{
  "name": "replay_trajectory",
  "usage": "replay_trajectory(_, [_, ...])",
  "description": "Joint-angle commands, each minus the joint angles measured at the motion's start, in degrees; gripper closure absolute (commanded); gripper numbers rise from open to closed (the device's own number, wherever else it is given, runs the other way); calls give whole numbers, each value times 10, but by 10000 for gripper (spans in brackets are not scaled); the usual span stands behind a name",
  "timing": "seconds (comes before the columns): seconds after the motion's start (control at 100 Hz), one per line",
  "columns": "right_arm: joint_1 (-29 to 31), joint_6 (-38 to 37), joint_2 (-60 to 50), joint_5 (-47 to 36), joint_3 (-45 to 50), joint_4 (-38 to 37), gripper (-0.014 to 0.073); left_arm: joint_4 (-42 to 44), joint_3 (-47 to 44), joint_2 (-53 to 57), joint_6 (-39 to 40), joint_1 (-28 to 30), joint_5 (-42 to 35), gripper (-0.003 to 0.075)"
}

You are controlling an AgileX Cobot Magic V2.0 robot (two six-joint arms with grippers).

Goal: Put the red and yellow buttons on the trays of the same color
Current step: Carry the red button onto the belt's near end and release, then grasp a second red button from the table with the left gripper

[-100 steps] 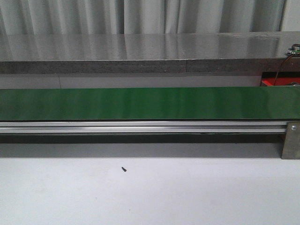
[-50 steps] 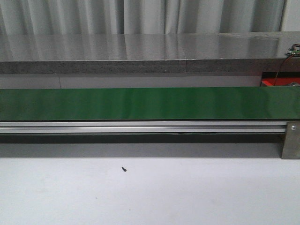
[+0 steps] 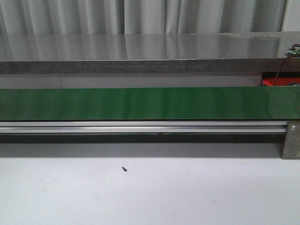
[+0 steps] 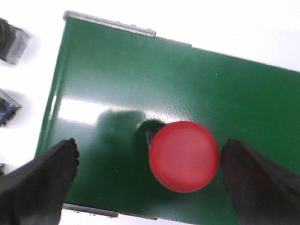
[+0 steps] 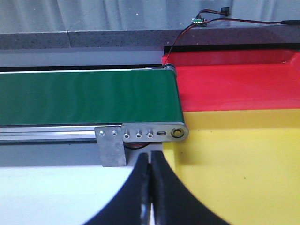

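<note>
A round red button (image 4: pixel 184 156) stands on the green conveyor belt (image 4: pixel 154 84) in the left wrist view. My left gripper (image 4: pixel 150 161) hangs above it, open, one black finger on each side of the button and apart from it. In the right wrist view my right gripper (image 5: pixel 150 157) is shut with nothing between its fingers, near the belt's end (image 5: pixel 173 101). Beyond that end lie the red tray (image 5: pixel 234 86) and the yellow tray (image 5: pixel 243 154). No yellow button shows. Neither gripper appears in the front view.
The green belt (image 3: pixel 150 103) runs across the front view on an aluminium rail (image 3: pixel 140 126), with a metal bracket (image 3: pixel 291 140) at its right end. A small dark speck (image 3: pixel 124 168) lies on the white table. Dark parts (image 4: pixel 11 40) sit beside the belt's end.
</note>
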State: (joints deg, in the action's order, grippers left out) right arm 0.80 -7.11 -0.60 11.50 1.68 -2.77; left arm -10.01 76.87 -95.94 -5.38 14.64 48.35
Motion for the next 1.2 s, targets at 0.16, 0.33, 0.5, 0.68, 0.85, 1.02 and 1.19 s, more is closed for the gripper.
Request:
replay_trajectory(0.16, [0,0,-11,-47,-11,-6,662,43,16,116,35,41,-10,114])
replay_trajectory(0.33, [0,0,-11,-47,-11,-6,662,65,14,144,44,117,2,114])
replay_trajectory(0.5, [0,0,-11,-47,-11,-6,662,82,-11,144,74,211,-10,114])
replay_trajectory(0.68, [0,0,-11,-47,-11,-6,662,105,-67,139,119,269,-83,114])
replay_trajectory(0.85, [0,0,-11,-47,-11,-6,662,139,-96,135,151,285,-139,114])
replay_trajectory(1.02, [-2,0,-11,-47,-11,-6,662,209,-98,104,210,285,-163,114])
replay_trajectory(1.19, [-5,0,-11,-47,-11,-6,662,238,-98,61,232,285,-162,115])
